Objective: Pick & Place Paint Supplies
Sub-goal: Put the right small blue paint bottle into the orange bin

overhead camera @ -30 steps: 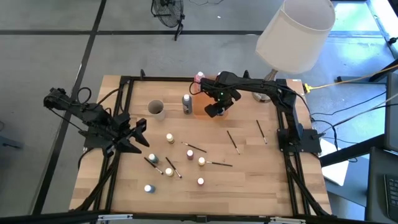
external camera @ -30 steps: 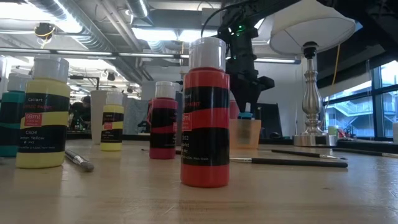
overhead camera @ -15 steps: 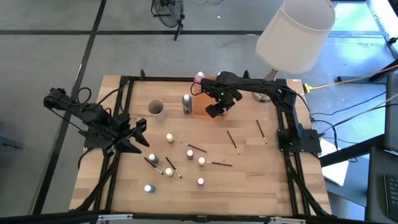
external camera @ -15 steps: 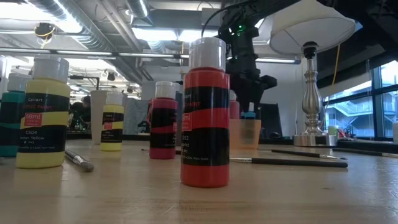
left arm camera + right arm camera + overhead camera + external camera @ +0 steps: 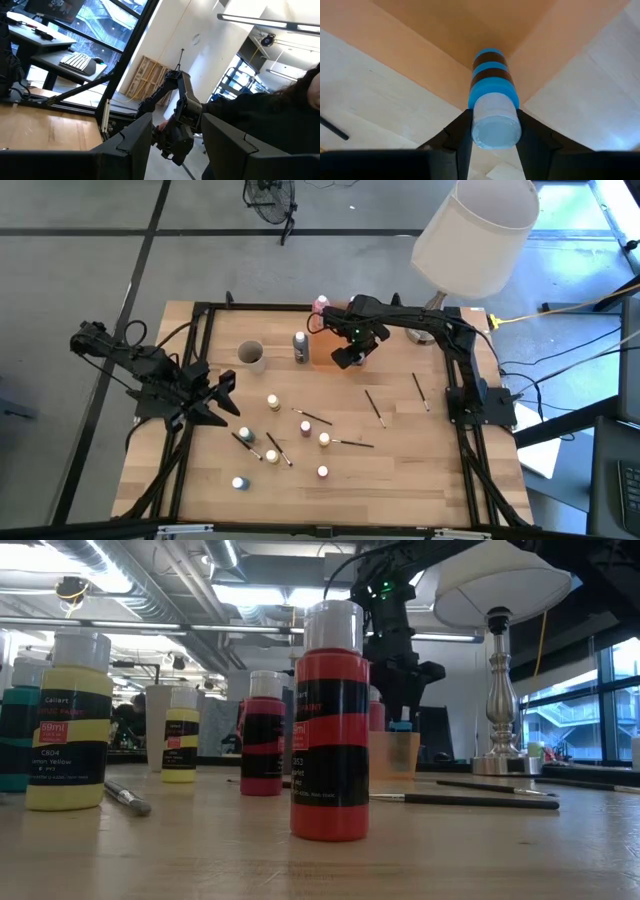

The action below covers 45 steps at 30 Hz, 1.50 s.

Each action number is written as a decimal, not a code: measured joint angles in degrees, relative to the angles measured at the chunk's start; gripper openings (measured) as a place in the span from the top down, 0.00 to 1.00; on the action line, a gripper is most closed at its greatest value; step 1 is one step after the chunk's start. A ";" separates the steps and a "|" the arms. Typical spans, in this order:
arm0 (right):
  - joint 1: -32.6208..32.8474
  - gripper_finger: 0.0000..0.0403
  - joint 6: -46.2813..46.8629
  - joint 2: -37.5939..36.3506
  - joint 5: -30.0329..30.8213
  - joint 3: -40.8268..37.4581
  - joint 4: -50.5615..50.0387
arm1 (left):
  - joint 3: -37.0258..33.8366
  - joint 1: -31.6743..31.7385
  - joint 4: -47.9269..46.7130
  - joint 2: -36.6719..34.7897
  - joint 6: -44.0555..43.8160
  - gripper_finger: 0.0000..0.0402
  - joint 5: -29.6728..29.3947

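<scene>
One blue bottle (image 5: pixel 492 105) pinched by right gripper (image 5: pixel 492 131) over orange cup (image 5: pixel 322 352) near table's (image 5: pixel 420 470) far edge | we'd lower it upright, centred, before letting go | left gripper (image 5: pixel 222 402) waits half-spread, left edge.

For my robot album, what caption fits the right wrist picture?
The right pincer grips a blue paint bottle by its white cap, above an orange container.

blue bottle (image 5: pixel 491 95): blue and dark bands, pale cap, upright, clamped between right hand (image 5: pixel 492 131) fingers over orange cup (image 5: pixel 323 351)
pink bottle (image 5: pixel 320 305): upright, 12 o'clock edge of surface (image 5: pixel 400 470)
small bottles (image 5: pixel 273 402): upright, scattered mid-surface toward 7 o'clock
brushes (image 5: pixel 373 407): thin, dark, lying flat, centre to 3 o'clock
</scene>
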 joint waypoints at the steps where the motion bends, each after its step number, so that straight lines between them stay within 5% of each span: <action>1: 0.00 0.68 -0.15 0.19 -0.02 0.00 -0.07 | 0.00 0.00 0.00 0.00 0.00 0.59 -0.14; 17: 0.16 0.66 -1.08 1.55 -1.44 0.13 0.66 | 0.00 0.00 0.03 0.00 0.04 0.59 -0.31; 33: 1.64 0.35 -1.23 1.95 -1.57 -0.09 1.06 | 0.00 0.00 0.03 0.00 0.52 0.59 -0.31; 45: 1.80 0.31 -1.92 1.93 -1.57 0.23 0.64 | 0.00 0.00 0.02 0.00 0.52 0.59 0.29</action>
